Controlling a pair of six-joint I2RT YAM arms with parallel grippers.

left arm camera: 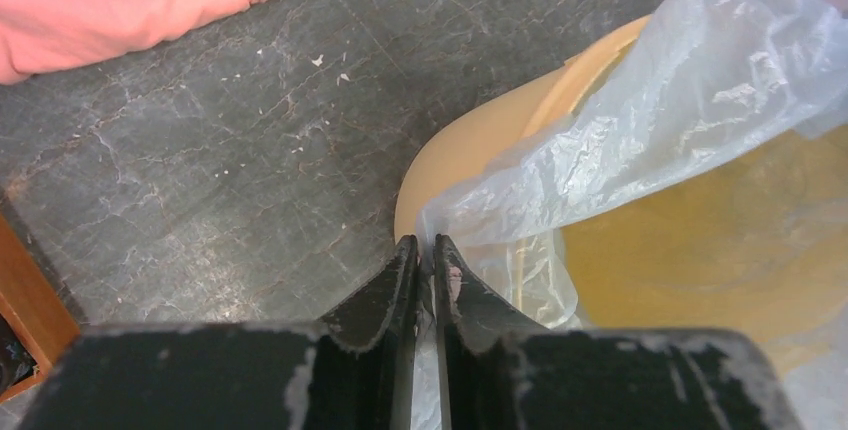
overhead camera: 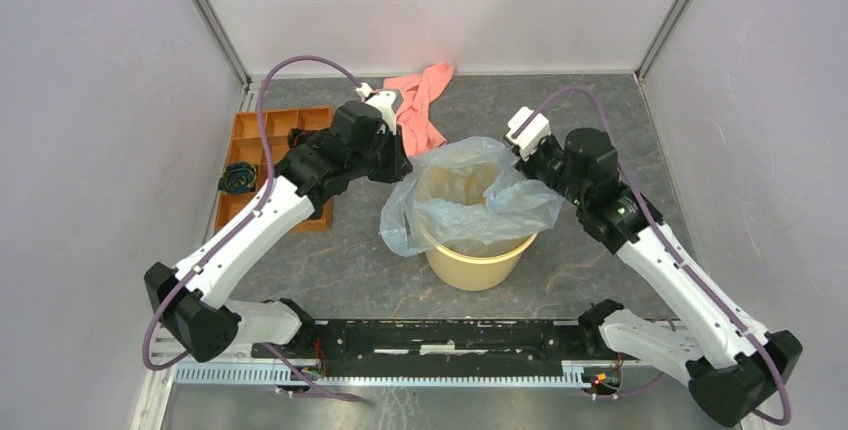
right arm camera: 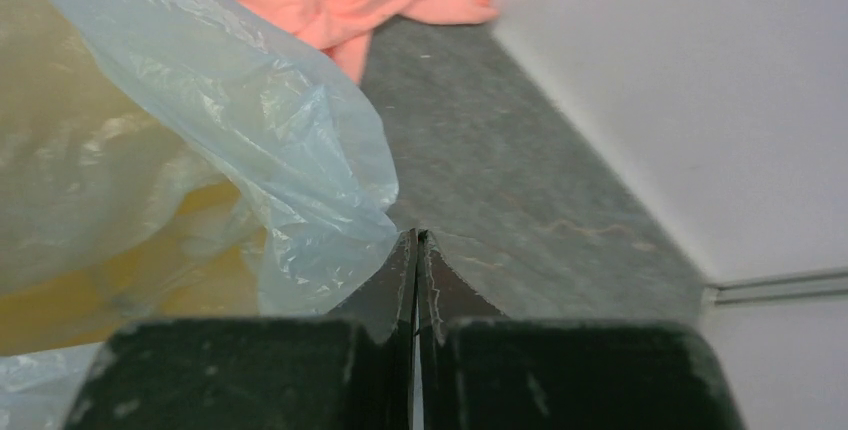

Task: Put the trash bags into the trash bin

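1. at the left of the top view an orange tray with compartments lies on the grey table; a small dark blue-green thing sits at its left edge, too small to tell what it is.
2. the left arm reaches from the lower left up over the tray; the left pincer is at the left rim of the trash bin; in the left wrist view its fingers stand almost together, closed on a thin edge of the trash bag.
3. a salmon-pink cloth lies crumpled in the upper middle, by the back wall, apart from the bin.
4. the trash bag, pale bluish and crinkly, is spread across the bin's mouth at the centre of the frame; part sags inside, part hangs down the outer wall at the lower left.
5. the right pincer is at the bin's right rim with its fingers pressed together; the film lies against its left finger; whether any of it is caught between them cannot be told.
6. the right arm runs down to the lower right corner.
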